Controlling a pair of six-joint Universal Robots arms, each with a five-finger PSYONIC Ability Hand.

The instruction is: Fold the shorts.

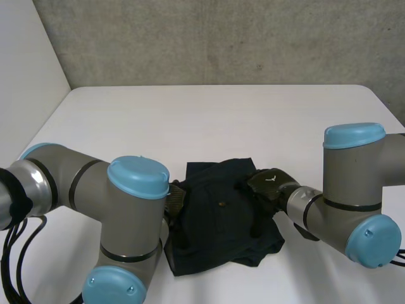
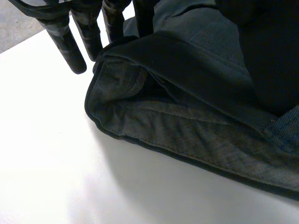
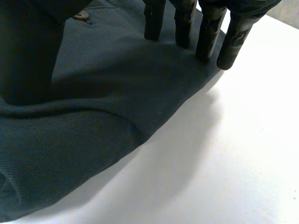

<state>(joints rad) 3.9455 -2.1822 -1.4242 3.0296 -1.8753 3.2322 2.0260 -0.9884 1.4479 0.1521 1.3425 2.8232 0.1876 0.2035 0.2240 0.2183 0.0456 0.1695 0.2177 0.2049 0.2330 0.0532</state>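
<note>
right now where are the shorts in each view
Head view: shorts on the near part of the table, between left hand and right hand.
Left wrist view: shorts at the left hand fingertips.
Right wrist view: shorts under the right hand fingers.
Shared landmark: white table along the cloth's edge.

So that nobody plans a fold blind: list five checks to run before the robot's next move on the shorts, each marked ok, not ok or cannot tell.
1. Shorts wholly on the table: ok.
2. Shorts lying flat: not ok, bunched, with layers doubled over.
3. Left hand at one edge of the shorts: ok.
4. Left hand has hold of the cloth: cannot tell.
5. Right hand at the opposite edge, straight fingers resting on the cloth: ok.
</note>
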